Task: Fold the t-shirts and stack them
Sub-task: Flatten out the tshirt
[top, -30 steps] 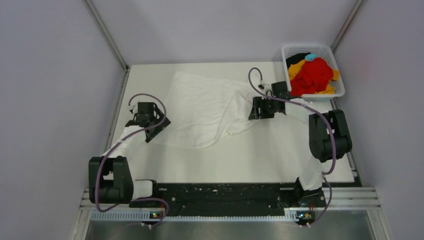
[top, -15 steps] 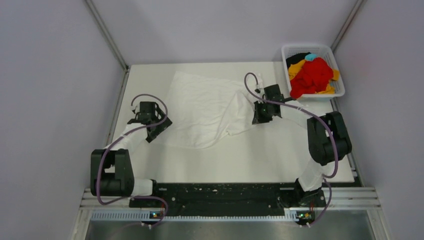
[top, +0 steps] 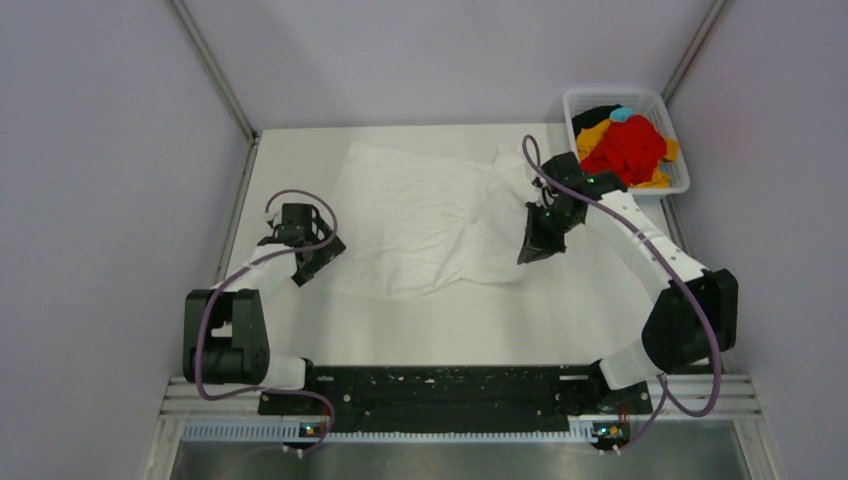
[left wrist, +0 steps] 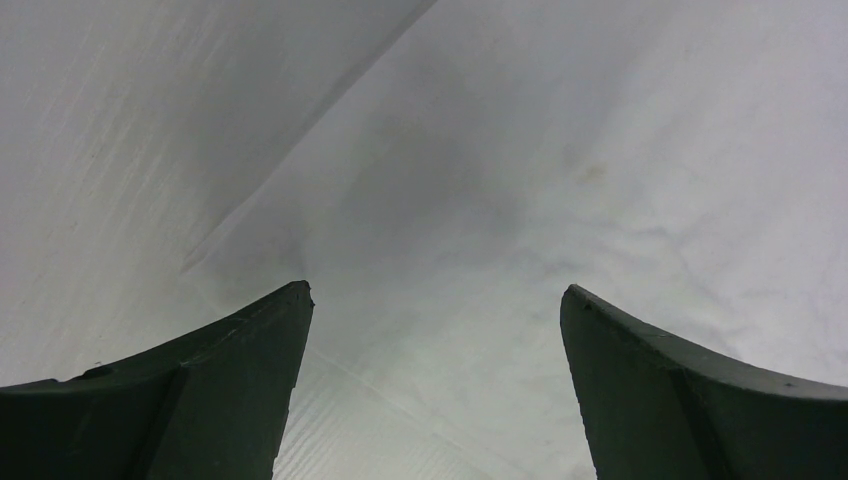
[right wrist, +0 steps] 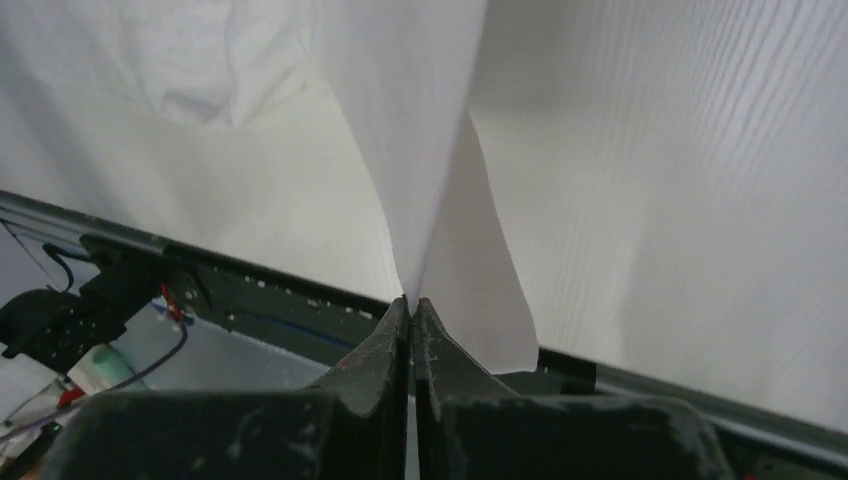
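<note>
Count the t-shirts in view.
5, judging by colour: one large white cloth t-shirt spread on the table; red, yellow-orange, black and light blue ones heaped in the white plastic mesh basket. Others may lie hidden.

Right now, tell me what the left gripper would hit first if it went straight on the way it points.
The white t-shirt. The left gripper is open and points down at the cloth near the shirt's edge, with nothing in between. How far above the cloth it is cannot be judged.
</note>
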You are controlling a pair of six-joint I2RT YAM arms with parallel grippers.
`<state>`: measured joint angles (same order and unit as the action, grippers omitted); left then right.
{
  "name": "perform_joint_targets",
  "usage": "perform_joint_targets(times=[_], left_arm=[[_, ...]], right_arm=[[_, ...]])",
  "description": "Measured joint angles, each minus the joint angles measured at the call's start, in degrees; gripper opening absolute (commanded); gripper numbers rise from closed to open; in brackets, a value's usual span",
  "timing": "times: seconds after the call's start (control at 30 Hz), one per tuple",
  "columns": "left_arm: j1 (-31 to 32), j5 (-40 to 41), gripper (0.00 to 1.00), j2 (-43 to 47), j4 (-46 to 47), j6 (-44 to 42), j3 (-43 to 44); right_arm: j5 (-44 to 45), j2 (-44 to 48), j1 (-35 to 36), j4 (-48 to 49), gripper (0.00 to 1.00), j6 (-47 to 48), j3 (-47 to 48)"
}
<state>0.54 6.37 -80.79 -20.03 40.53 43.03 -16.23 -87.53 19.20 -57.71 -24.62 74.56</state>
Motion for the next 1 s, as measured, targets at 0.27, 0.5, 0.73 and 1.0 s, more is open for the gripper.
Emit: perform_joint_targets(times=[0.27, 0.5, 0.73, 1.0], left_arm=[[0.00, -0.59, 0.99, -0.15, -0.15, -0.50, 0.00], [-0.02, -0.59, 0.99, 0.15, -1.64, -1.49, 0.11], [0.00, 0.28, 0.99, 5.09, -4.94, -1.40, 0.15], [-2.10, 8.31, 0.99, 12.83, -11.82, 2.29, 0.15]], right_arm=[[-0.04, 6.14, -6.73, -11.04, 0.07, -4.81, -15.10], [19.39, 7.23, -8.11, -13.22, 0.73, -7.78, -14.43], [24.37, 13.14, -3.04, -7.87, 0.99, -2.56, -13.09], [17.46, 12.39, 14.43, 5.42, 0.99, 0.37, -18.34]])
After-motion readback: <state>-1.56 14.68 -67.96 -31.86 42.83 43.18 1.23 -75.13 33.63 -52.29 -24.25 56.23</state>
